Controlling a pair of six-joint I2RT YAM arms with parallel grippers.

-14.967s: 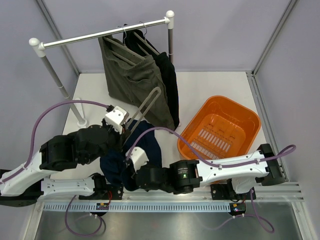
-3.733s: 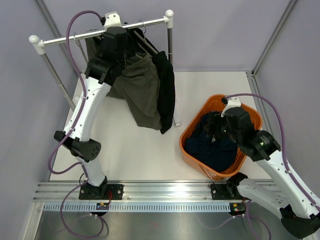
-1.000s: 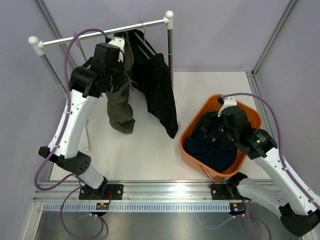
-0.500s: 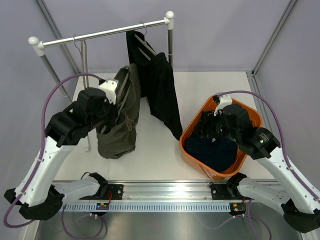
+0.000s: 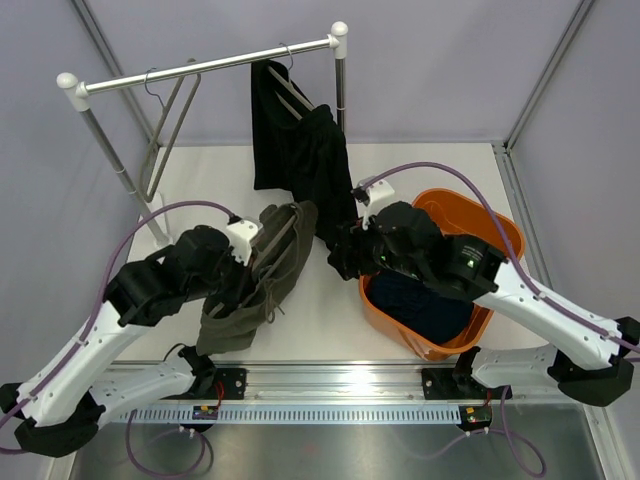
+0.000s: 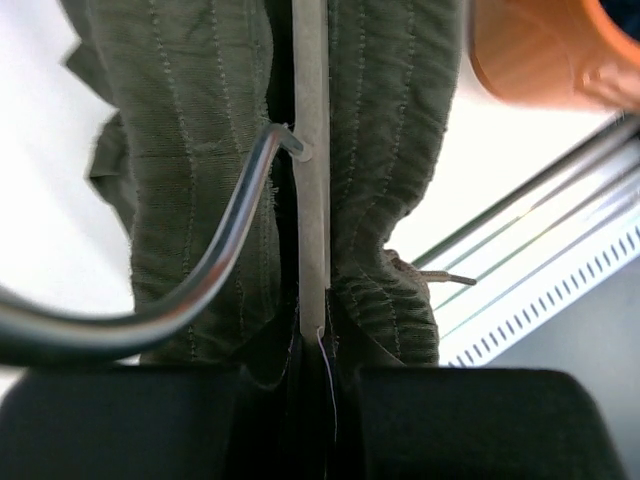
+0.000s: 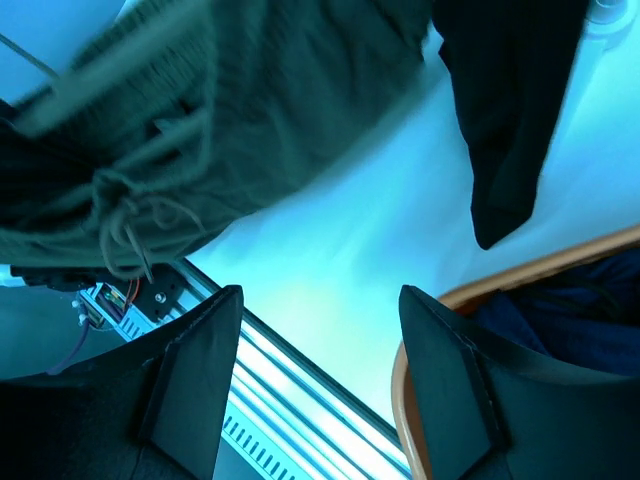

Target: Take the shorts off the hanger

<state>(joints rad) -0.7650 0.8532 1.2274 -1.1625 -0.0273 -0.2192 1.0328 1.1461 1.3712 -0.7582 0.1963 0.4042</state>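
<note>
Navy shorts (image 5: 415,300) in basket (image 5: 497,226). Olive shorts (image 5: 245,300) on hanger (image 6: 311,180), clamped in left jaws; right jaws wide. Black shorts (image 5: 290,150) hang, 12 o'clock.

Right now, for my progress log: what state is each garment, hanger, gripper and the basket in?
olive-grey shorts: draped on the held hanger, off the rail.
held hanger: clamped in the left gripper.
left gripper: jaws shut on the held hanger.
right gripper: jaws open, empty.
navy shorts: in the basket.
black shorts: hanging from the rail.
empty hanger: hanging on the rail.
basket: upright, holding the navy shorts.
</note>
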